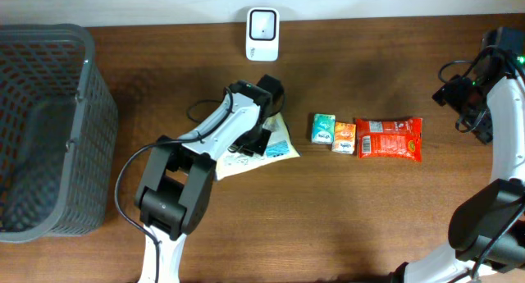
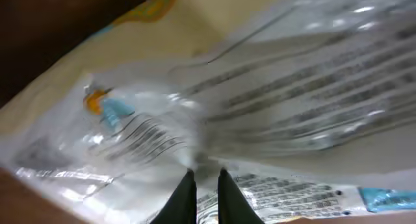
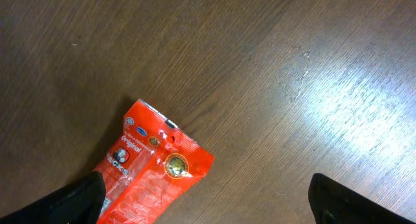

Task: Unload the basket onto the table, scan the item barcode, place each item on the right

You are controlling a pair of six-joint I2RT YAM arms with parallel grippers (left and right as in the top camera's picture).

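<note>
The big cream plastic packet [image 1: 283,148] lies mid-table, at 6 o'clock from the small white scanner box [image 1: 262,23]. The left gripper [image 2: 203,178] sits on it, nearly closed; I cannot tell if it pinches. The right gripper [image 3: 208,204] gapes, empty. This is probably the grabbing step; next, lift the packet toward the scanner.

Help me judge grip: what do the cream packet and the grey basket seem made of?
The cream packet: thin glossy plastic film, going by glare streaks and wrinkles across its print. The grey basket: probably moulded matte plastic, given its even open lattice walls; coated wire cannot be excluded.
</note>
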